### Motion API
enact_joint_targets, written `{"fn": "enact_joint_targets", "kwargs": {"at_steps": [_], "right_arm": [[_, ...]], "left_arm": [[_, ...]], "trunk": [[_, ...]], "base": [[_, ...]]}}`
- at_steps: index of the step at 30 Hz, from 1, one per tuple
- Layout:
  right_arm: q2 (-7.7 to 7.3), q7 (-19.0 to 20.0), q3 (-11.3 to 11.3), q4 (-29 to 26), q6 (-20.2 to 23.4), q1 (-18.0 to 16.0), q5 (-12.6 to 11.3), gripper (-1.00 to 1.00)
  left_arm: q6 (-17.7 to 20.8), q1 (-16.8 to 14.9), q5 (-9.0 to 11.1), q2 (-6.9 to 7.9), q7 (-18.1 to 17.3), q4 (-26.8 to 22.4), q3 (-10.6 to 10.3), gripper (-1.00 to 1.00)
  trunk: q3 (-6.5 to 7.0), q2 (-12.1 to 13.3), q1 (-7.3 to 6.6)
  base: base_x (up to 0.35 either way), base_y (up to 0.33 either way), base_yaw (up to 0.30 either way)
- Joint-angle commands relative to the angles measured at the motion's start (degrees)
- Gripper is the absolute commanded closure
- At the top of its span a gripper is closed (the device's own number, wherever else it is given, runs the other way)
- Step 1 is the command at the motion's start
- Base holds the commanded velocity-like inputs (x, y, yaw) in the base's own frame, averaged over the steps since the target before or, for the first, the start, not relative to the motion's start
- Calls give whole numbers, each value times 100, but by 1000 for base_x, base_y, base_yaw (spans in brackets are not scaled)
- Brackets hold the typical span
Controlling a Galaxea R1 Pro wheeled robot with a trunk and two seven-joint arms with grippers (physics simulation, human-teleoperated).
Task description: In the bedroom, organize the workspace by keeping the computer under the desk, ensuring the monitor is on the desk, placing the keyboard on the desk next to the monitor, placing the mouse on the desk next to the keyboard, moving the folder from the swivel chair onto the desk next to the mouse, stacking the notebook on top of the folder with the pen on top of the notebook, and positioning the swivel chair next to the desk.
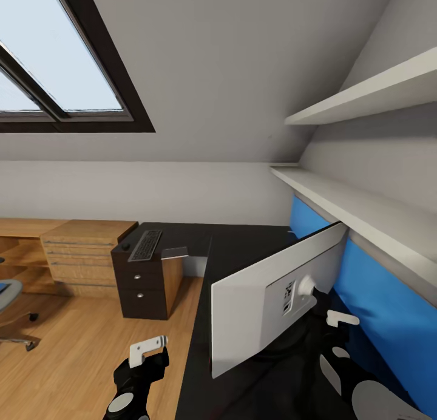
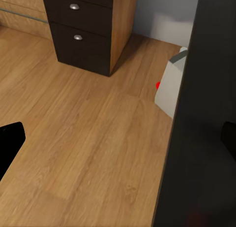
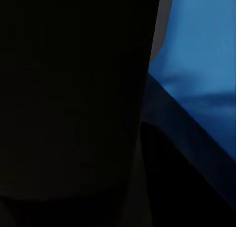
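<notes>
The monitor (image 1: 273,298) stands tilted on the black desk (image 1: 243,244) with its white back toward me. My right gripper (image 1: 340,320) is low behind it by the stand mount; the right wrist view is too dark to show its jaws. My left gripper (image 1: 149,353) hangs open over the floor beside the desk's edge, its fingers (image 2: 10,143) spread with nothing between them. The keyboard (image 1: 145,245) and the mouse (image 1: 126,247) lie on the desk's far wing. Under the desk sits the computer (image 2: 169,89) with its red light. The swivel chair (image 1: 9,304), at the left edge, carries a strip of blue folder (image 1: 3,287).
A flat grey object (image 1: 174,252) lies by the keyboard at the desk edge. Black drawers (image 2: 73,30) support the far wing, next to a light wood drawer unit (image 1: 79,250). A blue wall panel (image 1: 376,311) and white shelves (image 1: 364,207) run along the right. Wood floor (image 1: 79,347) lies to the left.
</notes>
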Motion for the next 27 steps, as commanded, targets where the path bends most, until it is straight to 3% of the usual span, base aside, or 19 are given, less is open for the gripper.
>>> {"fn": "enact_joint_targets", "kwargs": {"at_steps": [1,27], "right_arm": [[0,-10,-1,-7,-27,-9,21,100],[0,-10,-9,-8,-26,-9,22,100]], "left_arm": [[11,-2,42,0,40,-9,-6,-100],[14,-2,42,0,40,-6,-11,-100]], "trunk": [[-6,-8,3],[-6,-8,3]], "base": [[158,-57,-1],[73,-51,0]]}}
